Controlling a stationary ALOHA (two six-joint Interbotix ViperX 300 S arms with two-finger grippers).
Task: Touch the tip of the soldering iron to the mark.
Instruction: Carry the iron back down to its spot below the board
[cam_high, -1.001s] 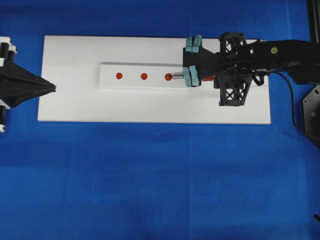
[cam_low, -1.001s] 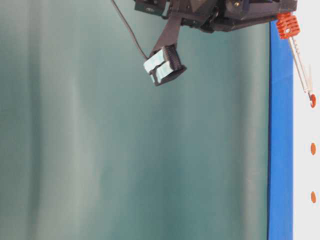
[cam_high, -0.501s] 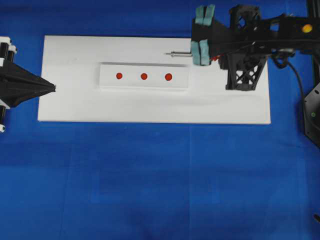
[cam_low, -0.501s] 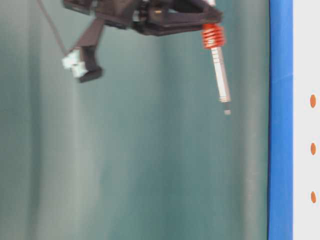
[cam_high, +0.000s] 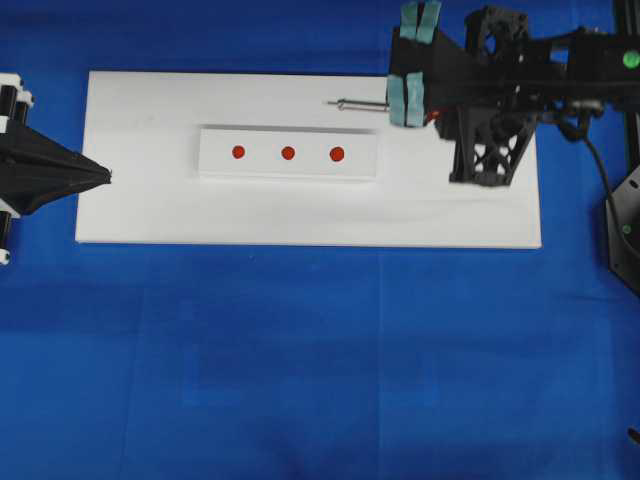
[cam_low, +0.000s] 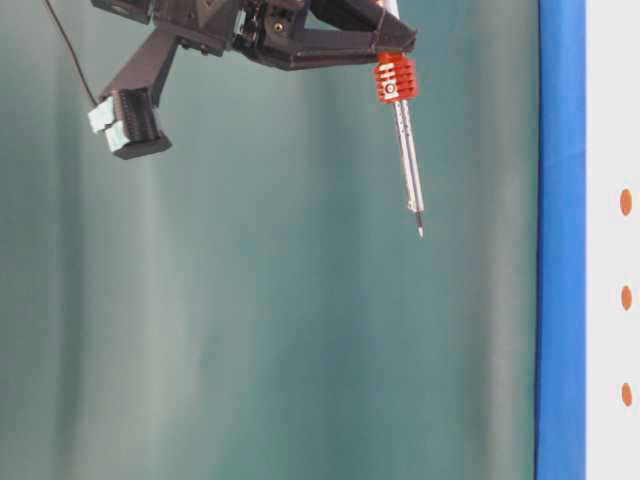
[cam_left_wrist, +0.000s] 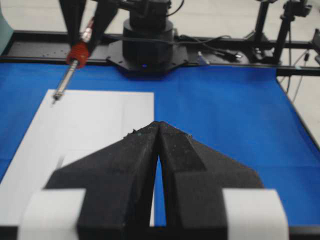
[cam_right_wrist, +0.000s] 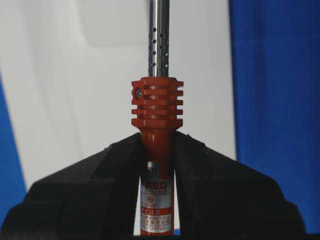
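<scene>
One soldering iron (cam_right_wrist: 156, 150) sits clamped in the right gripper (cam_right_wrist: 157, 165) — the two black fingers (cam_right_wrist: 100, 185) press against its red-orange handle from both sides, just below the ribbed collar. Its perforated metal shaft runs straight out ahead of the gripper, and the dark tip (cam_low: 419, 230) hangs in the air, well above the table surface. Seen from overhead, the shaft (cam_high: 362, 103) lies over the far part of the white board (cam_high: 150, 210), pointing toward the left arm's side and clear of the raised white strip (cam_high: 360, 165). Three red marks (cam_high: 288, 153) lie in a row on that strip; the tip is beside none of them, nearest the right-hand one (cam_high: 337, 154) but apart from it. Across the board, the left gripper (cam_left_wrist: 159, 131) hangs still high above the board's edge with its black fingers pressed together, holding nothing. Blue cloth (cam_high: 300, 360) covers the table around the board.
</scene>
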